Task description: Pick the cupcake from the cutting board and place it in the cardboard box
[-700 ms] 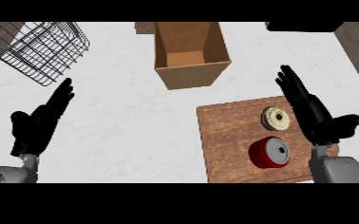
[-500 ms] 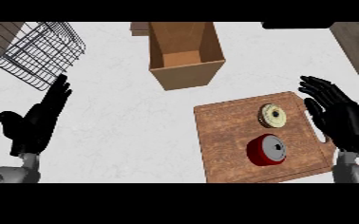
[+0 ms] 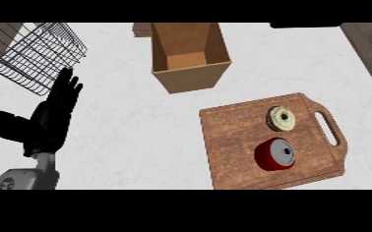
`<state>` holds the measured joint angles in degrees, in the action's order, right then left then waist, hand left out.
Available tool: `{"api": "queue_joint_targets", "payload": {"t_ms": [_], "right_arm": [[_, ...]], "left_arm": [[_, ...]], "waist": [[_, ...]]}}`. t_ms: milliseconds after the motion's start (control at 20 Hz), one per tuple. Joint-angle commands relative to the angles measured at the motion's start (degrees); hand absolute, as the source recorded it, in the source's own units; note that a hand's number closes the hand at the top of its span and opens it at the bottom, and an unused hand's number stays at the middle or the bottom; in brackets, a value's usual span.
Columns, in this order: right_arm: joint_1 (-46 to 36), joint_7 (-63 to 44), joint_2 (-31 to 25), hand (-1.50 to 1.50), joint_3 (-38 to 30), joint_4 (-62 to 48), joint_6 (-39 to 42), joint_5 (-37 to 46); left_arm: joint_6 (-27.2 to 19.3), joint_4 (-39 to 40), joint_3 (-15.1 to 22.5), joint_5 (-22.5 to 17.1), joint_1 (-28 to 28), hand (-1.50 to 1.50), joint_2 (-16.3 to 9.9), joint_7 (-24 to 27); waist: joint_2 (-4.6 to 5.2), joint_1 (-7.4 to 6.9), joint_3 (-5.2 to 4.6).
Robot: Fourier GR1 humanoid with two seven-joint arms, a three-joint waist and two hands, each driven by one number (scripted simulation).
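Observation:
A red can [image 3: 276, 154] with a grey top sits on the wooden cutting board [image 3: 232, 147] at the lower right. Just behind it on the same board lies a cupcake with pale frosting. The open cardboard box [image 3: 187, 55] stands at the top centre, nothing showing inside it. My left hand [image 3: 52, 115] is at the left edge, fingers straight and pointing up, holding nothing, far from the board. My right hand does not show in the head view.
A black wire basket [image 3: 40, 54] stands at the upper left, just above my left hand. The board's handle slot [image 3: 328, 128] is on its right side. White counter [image 3: 138, 132] lies between the hand and the board.
The right hand, earlier raised beside the board at the right edge, has left the view. The view has shifted so the board and box sit further left. The left hand stays open.

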<state>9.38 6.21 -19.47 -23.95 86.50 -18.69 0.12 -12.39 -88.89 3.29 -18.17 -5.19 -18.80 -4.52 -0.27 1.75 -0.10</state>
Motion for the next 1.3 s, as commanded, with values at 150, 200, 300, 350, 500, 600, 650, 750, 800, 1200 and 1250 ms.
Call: {"api": "queue_joint_targets", "payload": {"t_ms": [150, 200, 300, 350, 500, 600, 650, 750, 800, 1200, 1250], "right_arm": [[8.1, -10.7, -8.3, -1.50, 2.5, 14.0, 5.0, 7.3], [10.4, -11.6, -9.1, -1.50, 4.9, 14.7, 7.4, 8.9], [10.4, -18.9, -14.7, -1.50, 6.4, 17.5, 13.7, 8.5], [13.0, -19.9, -15.6, -1.50, 7.1, 19.8, 18.1, 6.0], [13.3, -29.8, -19.6, -1.50, 7.9, 25.2, 24.9, 1.9], [9.2, -37.7, -22.0, -1.50, 6.9, 27.5, 27.3, -1.5], [9.8, -42.7, -19.7, -1.50, 9.3, 32.9, 25.9, -1.4], [4.1, -47.2, -22.5, -1.50, 6.1, 32.3, 28.6, -5.8], [1.8, -47.6, -19.5, -1.50, 10.0, 31.5, 26.2, -3.1], [-11.2, -59.9, -16.8, -1.50, 14.3, 32.6, 26.8, -2.0], [-5.1, -55.2, -12.2, -1.50, 13.4, 34.1, 27.0, 1.2]], "left_arm": [[-2.9, -4.8, 2.8, 2.1, 0.7, 0.00, 2.7, -3.2], [-1.8, -2.7, 0.8, 1.2, -1.4, 0.00, 1.2, -3.5], [-1.0, -3.0, -0.5, -0.2, -1.2, 0.00, 0.4, -3.8], [-1.7, -2.6, 1.0, 1.0, -1.2, 0.00, 2.1, -2.1], [-1.6, -4.7, 0.6, 0.7, -1.1, 0.00, 1.2, -4.1], [-3.9, -4.6, 4.0, 3.6, -0.3, 0.00, 4.0, -4.0], [-3.4, -7.0, 1.4, 2.2, 0.2, 0.00, 1.8, -5.5], [-2.2, -3.9, 1.0, 1.9, -1.2, 0.00, 3.1, -3.9], [-5.7, -3.8, 4.7, 6.2, -1.5, 0.00, 5.5, -4.8], [1.1, -2.1, 0.0, 3.3, 0.2, 0.00, 5.1, -1.6], [0.1, -2.3, -1.0, 4.1, -1.4, 0.00, 5.5, -4.0]], "waist": [[0.14, -1.48, 0.00], [0.25, -1.19, -0.04], [0.29, -1.78, -0.18], [0.17, -0.85, -0.19], [0.14, -1.35, -0.15], [0.28, -1.78, -0.06], [0.13, -1.98, -0.06], [0.29, -1.81, 0.01], [0.34, -1.94, 0.06], [0.33, -2.12, 0.06], [0.26, -1.68, 0.09]]}}
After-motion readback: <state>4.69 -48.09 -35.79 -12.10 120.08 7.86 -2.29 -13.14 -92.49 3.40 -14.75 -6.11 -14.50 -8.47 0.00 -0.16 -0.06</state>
